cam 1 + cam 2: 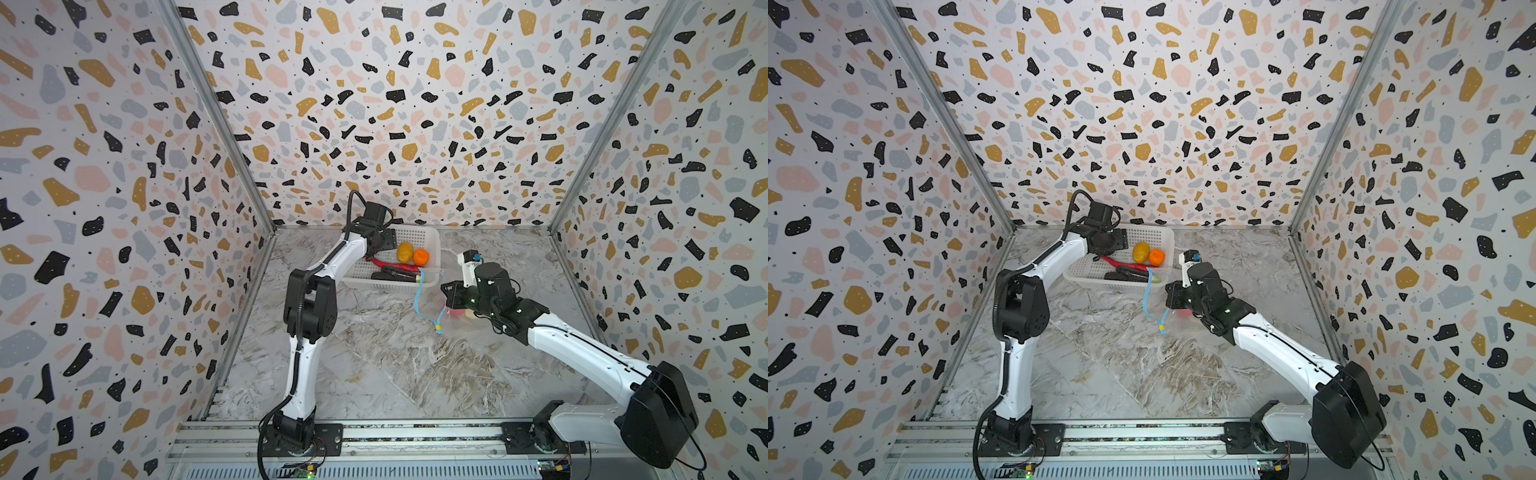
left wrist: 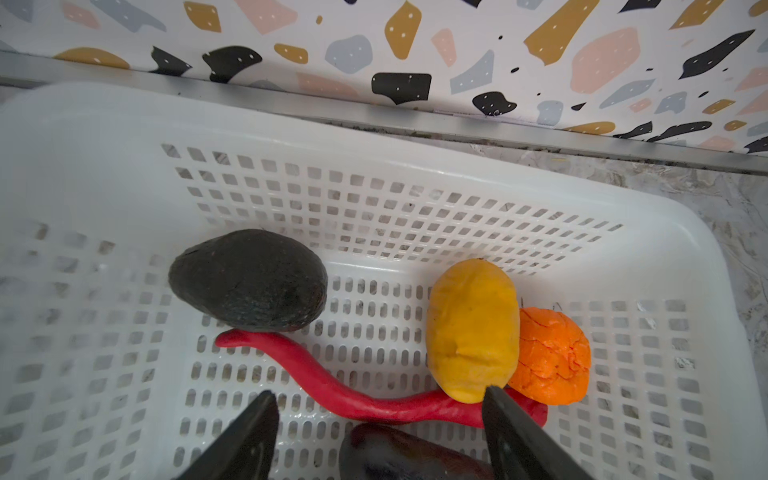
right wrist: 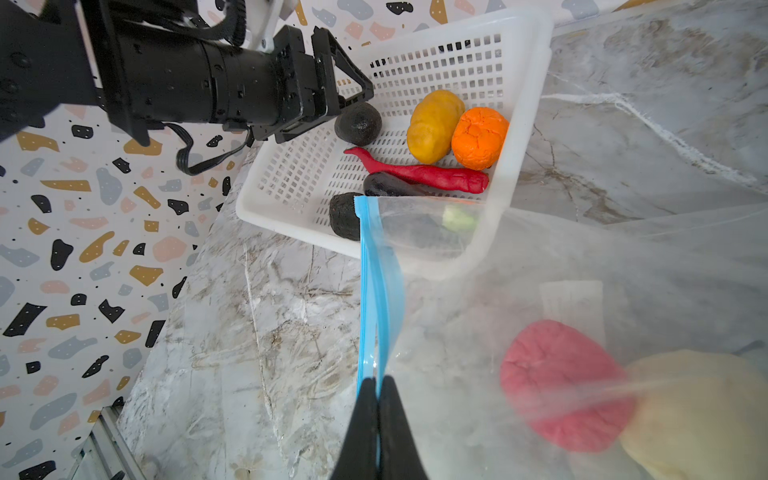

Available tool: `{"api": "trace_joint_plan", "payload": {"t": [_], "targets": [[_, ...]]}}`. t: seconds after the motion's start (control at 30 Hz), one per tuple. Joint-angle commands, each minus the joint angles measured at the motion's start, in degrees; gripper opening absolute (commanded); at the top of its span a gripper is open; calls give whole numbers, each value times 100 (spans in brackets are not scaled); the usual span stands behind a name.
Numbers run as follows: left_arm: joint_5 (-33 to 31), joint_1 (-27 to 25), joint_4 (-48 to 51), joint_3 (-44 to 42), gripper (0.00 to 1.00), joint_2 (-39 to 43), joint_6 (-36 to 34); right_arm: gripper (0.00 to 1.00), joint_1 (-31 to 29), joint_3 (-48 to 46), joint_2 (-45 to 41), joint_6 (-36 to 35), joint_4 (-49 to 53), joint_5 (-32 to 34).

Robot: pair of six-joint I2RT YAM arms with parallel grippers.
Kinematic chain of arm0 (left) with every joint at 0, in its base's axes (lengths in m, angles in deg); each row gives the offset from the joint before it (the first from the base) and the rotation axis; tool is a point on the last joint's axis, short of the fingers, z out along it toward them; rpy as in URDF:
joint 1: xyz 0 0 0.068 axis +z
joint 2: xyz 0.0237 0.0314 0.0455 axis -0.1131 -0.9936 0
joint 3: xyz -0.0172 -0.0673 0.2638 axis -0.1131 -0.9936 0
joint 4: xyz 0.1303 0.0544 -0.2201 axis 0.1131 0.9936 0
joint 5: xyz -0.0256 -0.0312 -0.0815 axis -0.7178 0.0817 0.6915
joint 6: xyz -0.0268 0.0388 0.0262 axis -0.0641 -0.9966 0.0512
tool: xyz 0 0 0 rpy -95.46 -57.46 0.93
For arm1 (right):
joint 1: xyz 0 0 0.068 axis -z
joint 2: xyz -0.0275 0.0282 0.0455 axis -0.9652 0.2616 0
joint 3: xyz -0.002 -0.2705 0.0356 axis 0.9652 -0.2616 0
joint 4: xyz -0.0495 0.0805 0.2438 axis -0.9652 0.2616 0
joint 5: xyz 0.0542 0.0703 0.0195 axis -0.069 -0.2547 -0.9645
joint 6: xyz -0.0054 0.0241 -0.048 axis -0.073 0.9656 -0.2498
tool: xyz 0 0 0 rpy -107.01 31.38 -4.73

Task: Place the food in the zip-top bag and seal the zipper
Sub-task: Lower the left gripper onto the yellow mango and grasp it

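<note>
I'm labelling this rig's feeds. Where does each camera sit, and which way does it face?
Both top views: high above the front rail, facing down toward the back wall; left arm and right arm both show.
Left wrist: above the white perforated plastic basket, looking in; open left gripper shows.
Right wrist: behind the shut right gripper pinching the light blue zipper strip; left arm shows.
Wrist views share the yellow-brown potato.

One basket (image 3: pixel 536 83), one zip-top bag (image 3: pixel 623 257), eight toy foods (image 3: pixel 432 126).

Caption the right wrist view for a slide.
Right gripper's fingers pinch the blue zipper of the zip-top bag; pink-red ball and cream lump inside, rest in the white basket.
</note>
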Motion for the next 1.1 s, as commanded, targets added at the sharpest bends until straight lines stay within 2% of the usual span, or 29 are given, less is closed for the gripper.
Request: {"api": "trace_joint_plan", "payload": {"t": [0.0,0.47,0.67,0.93,1.07], "targets": [[305,-179,-102,140,80,-12,-11,0,48,97,7,-51,-64,-38],[933,-404,-329,1215,80,-1257,412,0,57,84,27,-29,-63,-77],[798,-408,-252,1355,80,-1521,464,0,56,11,-8,-8,-79,-75],[485,-393,-360,1525,76,-1716,491,0,52,-22,-31,10,-88,-113],[455,-387,-377,1694,67,-1846,490,0,56,-13,-46,19,-76,-114]]}}
